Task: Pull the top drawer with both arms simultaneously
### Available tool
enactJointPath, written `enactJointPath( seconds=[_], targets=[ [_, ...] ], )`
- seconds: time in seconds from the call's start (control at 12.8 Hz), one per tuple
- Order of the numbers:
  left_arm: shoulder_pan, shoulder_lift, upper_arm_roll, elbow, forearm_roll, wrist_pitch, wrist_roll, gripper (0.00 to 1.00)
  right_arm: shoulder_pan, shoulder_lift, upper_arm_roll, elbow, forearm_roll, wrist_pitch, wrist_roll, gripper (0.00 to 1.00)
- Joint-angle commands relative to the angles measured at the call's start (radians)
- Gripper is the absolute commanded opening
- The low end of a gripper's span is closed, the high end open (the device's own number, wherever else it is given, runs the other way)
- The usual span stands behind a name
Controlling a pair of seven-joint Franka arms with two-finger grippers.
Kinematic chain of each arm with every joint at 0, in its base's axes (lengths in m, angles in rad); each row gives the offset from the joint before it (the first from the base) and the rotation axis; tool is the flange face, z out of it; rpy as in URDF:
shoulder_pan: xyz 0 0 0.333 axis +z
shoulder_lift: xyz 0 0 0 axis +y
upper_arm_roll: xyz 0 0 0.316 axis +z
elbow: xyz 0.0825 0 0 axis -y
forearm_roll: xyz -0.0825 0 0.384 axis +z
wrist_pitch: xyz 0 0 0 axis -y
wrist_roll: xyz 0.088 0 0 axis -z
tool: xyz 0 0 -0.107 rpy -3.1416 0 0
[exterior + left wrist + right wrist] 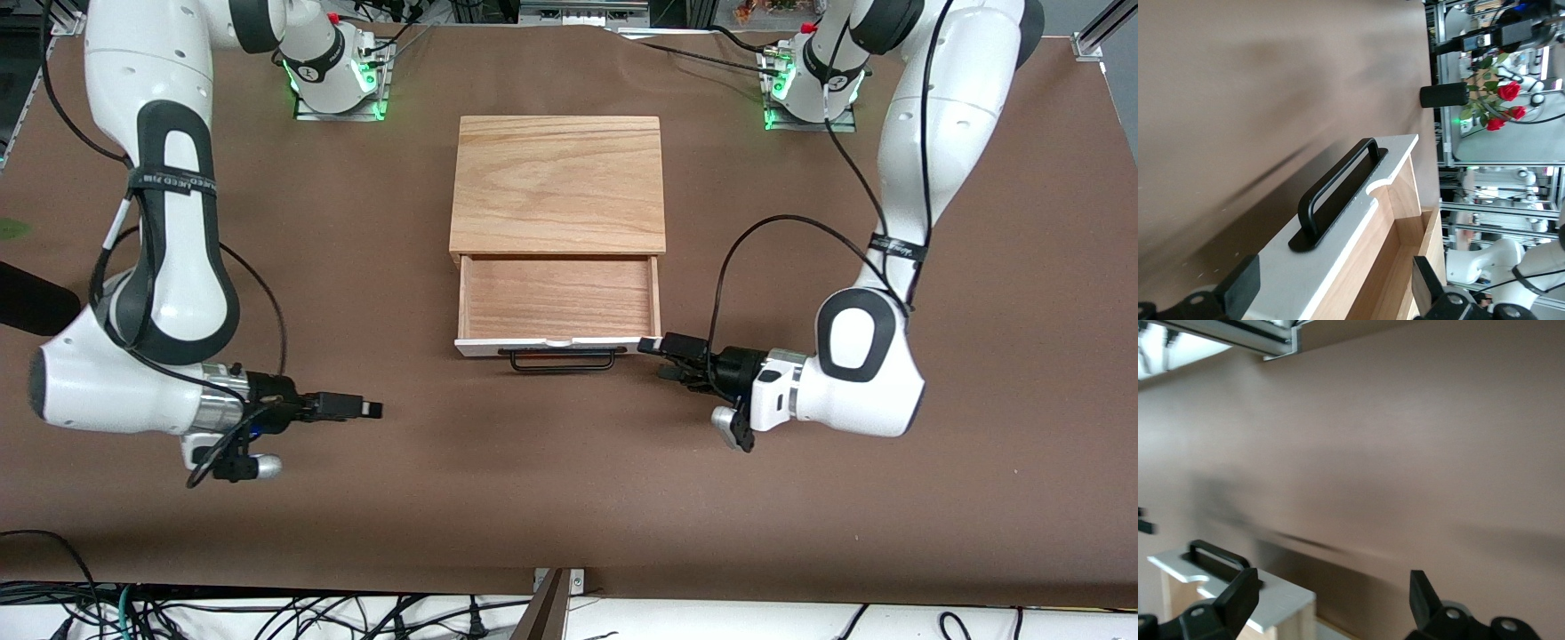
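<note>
The top drawer (558,298) stands pulled out of the wooden box (558,182), its light-wood tray bare. Its white front panel (498,345) and black bar handle (562,358) face the front camera. My left gripper (660,357) is open at the drawer's front corner toward the left arm's end. In the left wrist view (1335,290) the white panel (1338,220) and handle (1338,190) lie between the spread fingers (1241,287). My right gripper (372,409) is open and empty, well above the table, apart from the drawer's corner (1271,600); its own view (1331,597) shows this.
The brown table mat (569,480) spreads around the box. The arm bases (338,76) stand along the table's edge farthest from the front camera. A black cylinder (31,298) juts in at the right arm's end. Cables hang below the table's near edge (569,587).
</note>
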Motion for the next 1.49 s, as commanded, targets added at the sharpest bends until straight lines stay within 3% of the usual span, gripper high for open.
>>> enactJointPath(
  seconds=[0.0,0.23,0.31,0.39,0.7,0.94,1.17,1.41],
  targets=[
    [0.006,-0.078,0.003,-0.012,0.142,-0.012,-0.036,1.00,0.007,-0.118,0.003,-0.029,-0.304,-0.006,0.013,1.00],
    [0.006,-0.218,0.003,-0.029,0.387,-0.051,-0.158,1.00,-0.048,-0.308,0.138,-0.134,-0.709,-0.009,0.008,1.00],
    [0.006,-0.253,0.002,-0.028,0.467,-0.100,-0.212,1.00,-0.067,-0.384,0.167,-0.189,-0.798,-0.008,0.008,1.00],
    [0.005,-0.288,0.003,-0.029,0.542,-0.137,-0.238,1.00,-0.076,-0.452,0.181,-0.235,-0.831,-0.012,0.008,1.00],
    [0.000,-0.452,0.006,-0.064,0.804,-0.262,-0.353,1.00,-0.157,-0.675,0.195,-0.413,-0.831,-0.070,0.022,1.00],
    [0.025,-0.670,0.006,-0.296,0.974,-0.201,-0.361,1.00,-0.216,-0.764,0.281,-0.517,-0.824,-0.149,0.184,1.00],
    [0.054,-0.808,0.043,-0.432,1.043,-0.173,-0.361,1.00,-0.225,-0.778,0.282,-0.559,-0.822,-0.137,0.203,1.00],
    [0.042,-0.920,0.068,-0.552,0.998,-0.138,-0.362,1.00,-0.228,-0.752,0.269,-0.537,-0.819,-0.152,0.195,1.00]
  ],
)
